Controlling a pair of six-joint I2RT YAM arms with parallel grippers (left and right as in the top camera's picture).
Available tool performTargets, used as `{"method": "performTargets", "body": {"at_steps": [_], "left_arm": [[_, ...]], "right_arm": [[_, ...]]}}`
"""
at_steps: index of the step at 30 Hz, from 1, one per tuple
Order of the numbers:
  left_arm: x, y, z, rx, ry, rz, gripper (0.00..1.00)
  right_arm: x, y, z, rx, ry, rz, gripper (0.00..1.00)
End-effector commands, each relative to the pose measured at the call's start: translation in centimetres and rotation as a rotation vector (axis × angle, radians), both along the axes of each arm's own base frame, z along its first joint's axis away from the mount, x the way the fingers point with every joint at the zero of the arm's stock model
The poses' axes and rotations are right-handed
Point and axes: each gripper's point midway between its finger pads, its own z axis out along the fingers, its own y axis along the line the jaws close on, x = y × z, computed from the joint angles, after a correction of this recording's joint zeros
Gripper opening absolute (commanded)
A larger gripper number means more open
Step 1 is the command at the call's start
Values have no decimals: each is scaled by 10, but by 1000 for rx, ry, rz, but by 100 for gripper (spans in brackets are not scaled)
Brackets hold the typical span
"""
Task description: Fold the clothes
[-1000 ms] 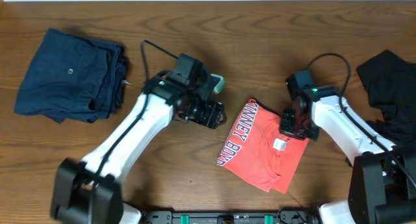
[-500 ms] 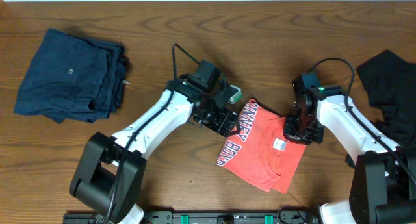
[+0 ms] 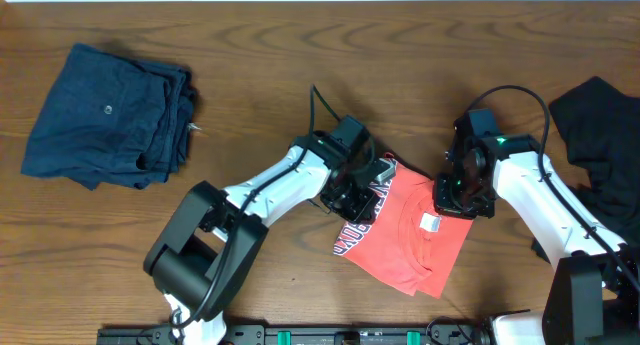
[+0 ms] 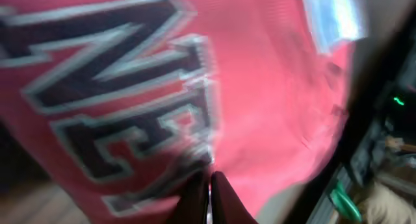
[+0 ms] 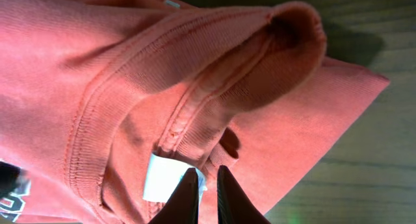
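The right wrist view showed the right gripper point(image 5: 205, 193) nipping the collar of the coral-red T-shirt point(image 5: 117, 62) beside its white label point(image 5: 164, 178). The blurred left wrist view showed the left gripper point(image 4: 209, 193) pressed together, perhaps on cloth, below navy-and-white lettering point(image 4: 110, 100). Overhead, the shirt lay part-folded near the table point(image 3: 300, 55) centre, with the navy garment point(image 3: 105, 115) at ten o'clock and the black garment point(image 3: 600, 125) at three.

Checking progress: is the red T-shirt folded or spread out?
Folded: the red T-shirt lies as a compact packet, layers overlapping at its lower corner.
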Motion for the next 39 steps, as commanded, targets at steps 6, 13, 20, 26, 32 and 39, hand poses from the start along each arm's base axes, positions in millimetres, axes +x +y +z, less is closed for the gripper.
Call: {"method": "performTargets", "body": {"at_steps": [6,13,20,26,32,39], "left_arm": [[50,36,-68,237,86,432,6],[145,46,-40,45,-76,600,6],[196,30,54,-251,-125,519,23],[164,29,109,-315,-40,475,67],[117,61,87,-73,104,510,77],[80,83,46,72,224,540,80]], "right_arm": [[8,12,7,92,-60,78,10],[41,42,19,247,-224,166,16],[97,55,38,281,-481,203,17],[138,53,42,241,-626,165,11],[140,43,1,179,-538,120,8],[111,39,-48,158,-338,110,3]]}}
